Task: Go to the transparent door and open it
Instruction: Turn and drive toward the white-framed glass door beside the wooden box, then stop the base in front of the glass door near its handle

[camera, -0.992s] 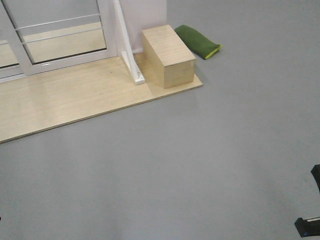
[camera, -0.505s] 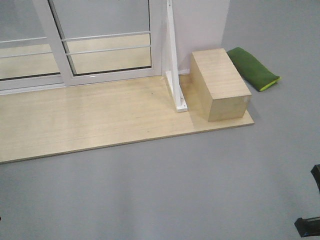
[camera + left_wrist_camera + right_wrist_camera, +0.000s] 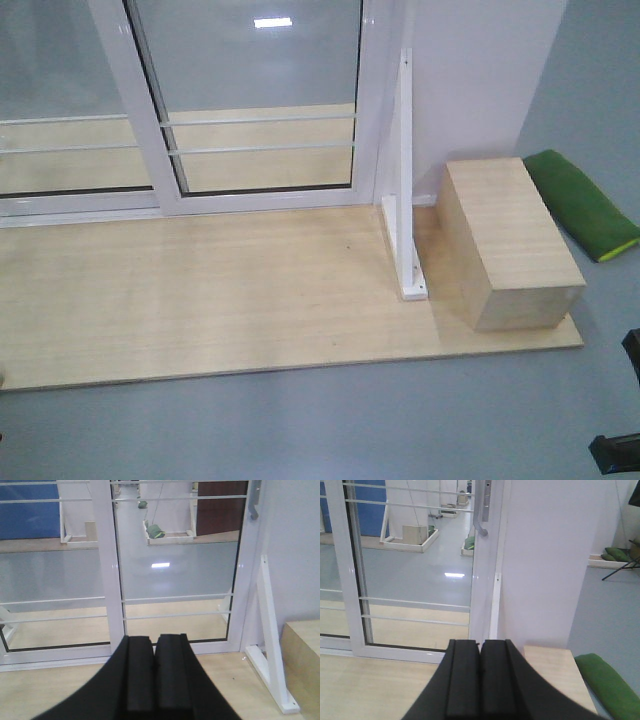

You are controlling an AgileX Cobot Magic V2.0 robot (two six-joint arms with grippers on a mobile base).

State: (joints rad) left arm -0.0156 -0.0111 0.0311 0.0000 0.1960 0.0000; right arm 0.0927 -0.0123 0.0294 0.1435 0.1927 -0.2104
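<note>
The transparent door (image 3: 260, 100) is a glass panel in a glossy white frame with thin horizontal white bars, and it stands closed at the back of a wooden platform. Its curved grey-white handle shows on the right stile in the left wrist view (image 3: 255, 500) and in the right wrist view (image 3: 482, 510). My left gripper (image 3: 154, 640) is shut and empty, pointing at the door's lower part from some distance. My right gripper (image 3: 480, 642) is shut and empty, pointing at the door's right stile and the white wall beside it.
A light wooden platform (image 3: 200, 300) lies before the door. A white triangular bracket (image 3: 405, 200) and a wooden box (image 3: 510, 245) stand at its right end. A green cushion (image 3: 585, 205) lies beyond. A handleless glass panel (image 3: 60, 100) is left of the door. A white wall (image 3: 480, 70) is to its right.
The view has come closer to the door. The door, platform and box have shifted right and down in the frame and look larger. Both grippers stay shut.
</note>
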